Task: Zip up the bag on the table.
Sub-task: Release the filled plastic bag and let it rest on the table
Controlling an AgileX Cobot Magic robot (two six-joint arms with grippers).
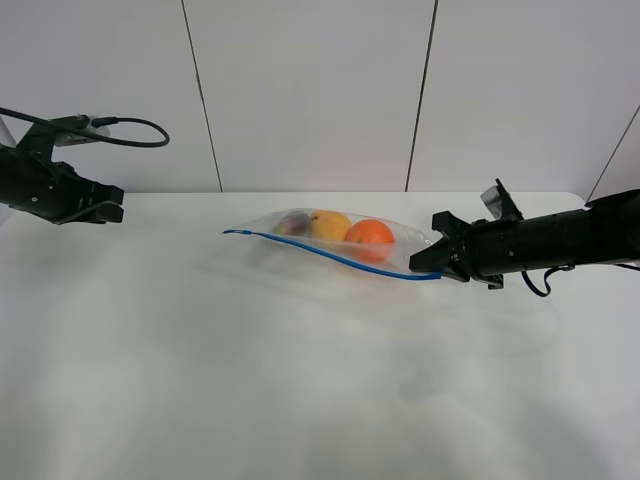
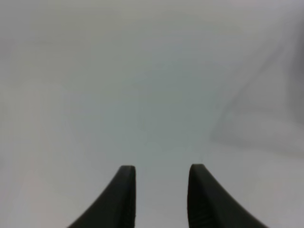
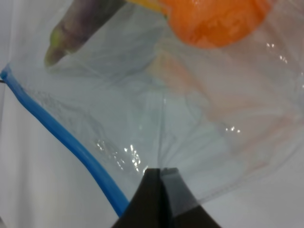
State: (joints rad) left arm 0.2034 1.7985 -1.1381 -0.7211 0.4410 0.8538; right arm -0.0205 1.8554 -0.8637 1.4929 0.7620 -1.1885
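Observation:
The clear bag (image 1: 330, 240) lies at the back middle of the white table (image 1: 300, 380). Its blue zipper strip (image 1: 330, 258) runs along the near edge. Inside are an orange (image 1: 370, 236), a yellow fruit (image 1: 330, 224) and a small purple eggplant (image 1: 292, 224). My right gripper (image 1: 438, 262) is shut on the bag's right end, by the zipper's end. The right wrist view shows its fingertips (image 3: 160, 178) pinching the clear plastic beside the blue strip (image 3: 71, 142), with the orange (image 3: 216, 21) and eggplant (image 3: 80, 26) beyond. My left gripper (image 1: 105, 208) hovers far left, open and empty (image 2: 161, 173).
A white panelled wall (image 1: 320, 90) rises behind the table's back edge. The bag's plastic bulges over the fruit.

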